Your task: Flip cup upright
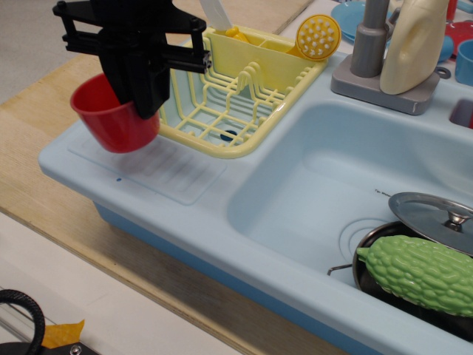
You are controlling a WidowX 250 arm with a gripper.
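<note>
The red cup (111, 118) is held nearly upright, mouth up and tilted a little to the left, above the left end of the light blue drainboard (159, 174). My black gripper (131, 92) comes down from the top left and is shut on the cup's right rim and wall. The cup's handle is hidden. The cup hangs just above the ribbed drainboard surface; whether its base touches it is unclear.
A yellow dish rack (236, 92) stands right beside the cup. The blue sink basin (332, 192) holds a pot with a green bumpy gourd (421, 274) and a steel lid (436, 214). A grey faucet (369, 44) and cream bottle (417, 41) stand behind. A blue cup (464, 63) shows at the far right.
</note>
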